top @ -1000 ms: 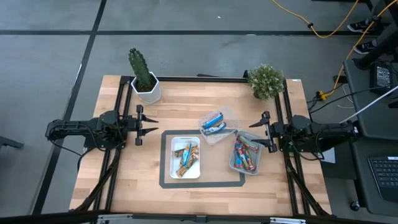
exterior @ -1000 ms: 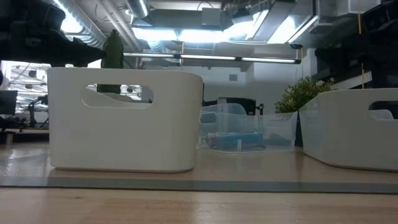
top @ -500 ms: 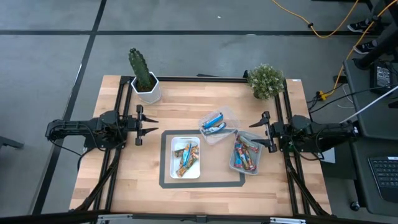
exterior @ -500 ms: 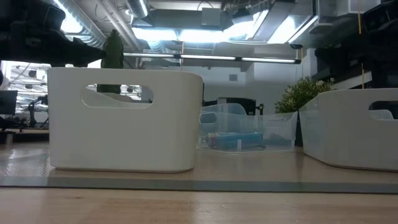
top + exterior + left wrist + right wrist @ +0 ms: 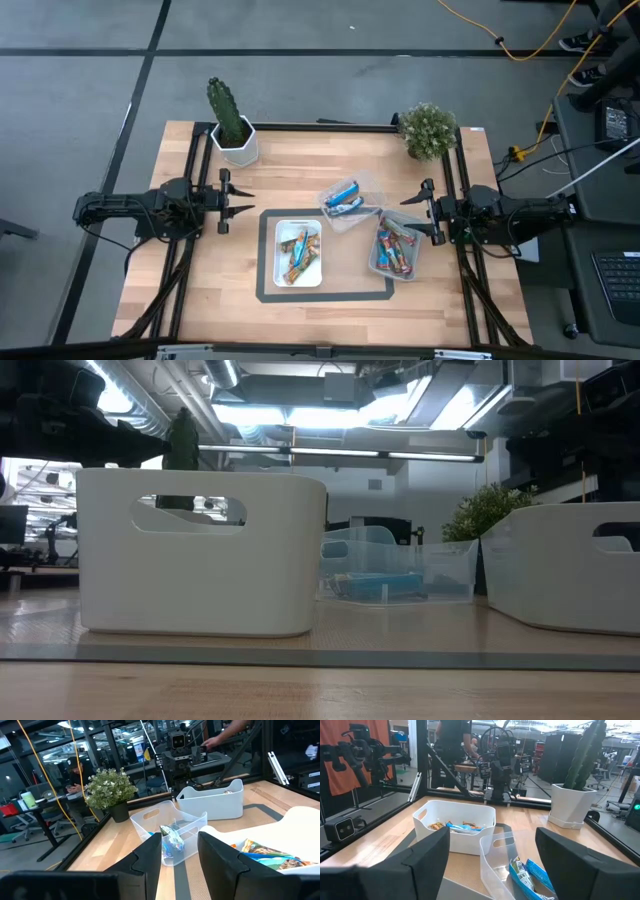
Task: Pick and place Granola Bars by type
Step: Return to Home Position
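The granola bars lie sorted in three trays on a grey mat. Gold-brown bars (image 5: 299, 252) fill a white tray (image 5: 281, 236), blue-silver bars (image 5: 344, 196) a clear tray (image 5: 369, 183), and blue-red bars (image 5: 396, 248) a pale tray (image 5: 374, 266) at the right. My left gripper (image 5: 248, 201) hovers open over the table left of the trays, pointing at them. My right gripper (image 5: 410, 213) hovers open just right of the clear tray and above the pale tray's far end. In the wrist views each gripper (image 5: 180, 845) (image 5: 492, 832) stands open, holding nothing.
A cactus in a white pot (image 5: 231, 127) stands at the far left corner and a bushy plant (image 5: 428, 130) at the far right. Black rails (image 5: 197, 250) run along both table sides. Bare wood lies near the front edge (image 5: 320, 320). People show in the room beyond (image 5: 227, 732).
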Motion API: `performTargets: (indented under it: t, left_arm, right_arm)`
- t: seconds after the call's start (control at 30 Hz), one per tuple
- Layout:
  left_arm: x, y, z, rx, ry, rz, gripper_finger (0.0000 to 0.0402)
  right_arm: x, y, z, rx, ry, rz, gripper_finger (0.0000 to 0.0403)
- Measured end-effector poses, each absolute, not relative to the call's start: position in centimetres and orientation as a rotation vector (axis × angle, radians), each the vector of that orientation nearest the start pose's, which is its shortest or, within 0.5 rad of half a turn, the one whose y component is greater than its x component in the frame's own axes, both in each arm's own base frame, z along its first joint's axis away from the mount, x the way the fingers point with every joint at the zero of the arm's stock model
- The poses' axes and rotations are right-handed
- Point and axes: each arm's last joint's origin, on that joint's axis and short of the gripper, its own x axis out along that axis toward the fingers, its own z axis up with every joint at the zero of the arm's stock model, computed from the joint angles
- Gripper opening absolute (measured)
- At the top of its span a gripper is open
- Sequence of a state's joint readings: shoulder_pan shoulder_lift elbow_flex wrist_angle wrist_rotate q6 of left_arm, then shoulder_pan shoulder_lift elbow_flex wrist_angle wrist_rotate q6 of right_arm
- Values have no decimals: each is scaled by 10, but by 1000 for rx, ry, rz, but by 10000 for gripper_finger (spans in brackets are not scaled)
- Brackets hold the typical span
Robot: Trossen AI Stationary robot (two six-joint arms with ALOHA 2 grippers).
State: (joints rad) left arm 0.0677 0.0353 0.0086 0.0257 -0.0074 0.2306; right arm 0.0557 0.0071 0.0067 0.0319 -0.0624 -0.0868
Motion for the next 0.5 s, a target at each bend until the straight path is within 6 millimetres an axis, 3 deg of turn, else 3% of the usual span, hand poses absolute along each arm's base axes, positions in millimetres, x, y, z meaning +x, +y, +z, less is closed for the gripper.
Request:
performTargets:
  t: [0.5]
  left_arm:
    - [99,7,166,230,10,75,120]
  right_arm:
    - [97,7,168,-87,-37,116,296]
